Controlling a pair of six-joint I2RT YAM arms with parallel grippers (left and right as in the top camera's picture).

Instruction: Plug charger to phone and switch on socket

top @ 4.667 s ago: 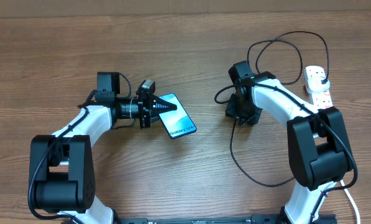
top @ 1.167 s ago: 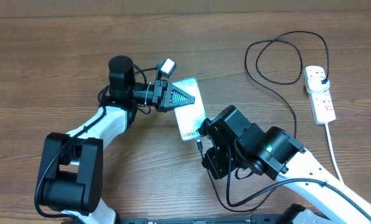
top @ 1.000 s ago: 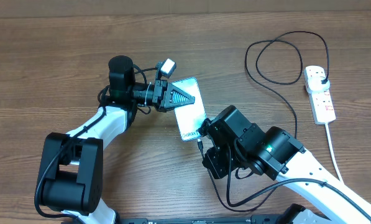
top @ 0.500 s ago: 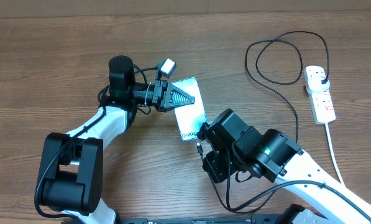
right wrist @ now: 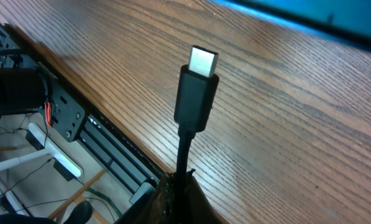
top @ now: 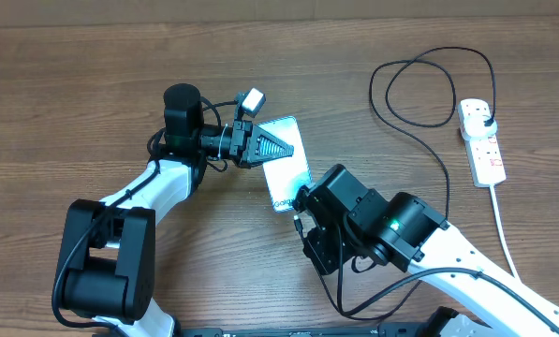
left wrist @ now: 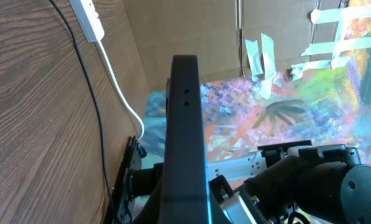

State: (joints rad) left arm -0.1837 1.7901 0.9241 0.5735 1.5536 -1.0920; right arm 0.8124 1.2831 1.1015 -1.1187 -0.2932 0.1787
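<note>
Overhead, the left arm rises from the 7 o'clock corner, elbow bent, wrist turned toward 3 o'clock. The left gripper (top: 281,148) is pressed together on the phone (top: 293,173), which it holds tilted near the table's (top: 73,75) centre; the left wrist view sees the phone edge-on. Bare wood lies wide at 9 and 12 o'clock. The right arm reaches from 5 o'clock toward 10 o'clock. The right gripper (right wrist: 178,183) pinches the charger (right wrist: 196,93) just behind its connector, whose tip points at the phone's 6 o'clock end and stops just short of it. The black cable loops at 1 o'clock to the socket (top: 480,140) by the 3 o'clock edge.
</note>
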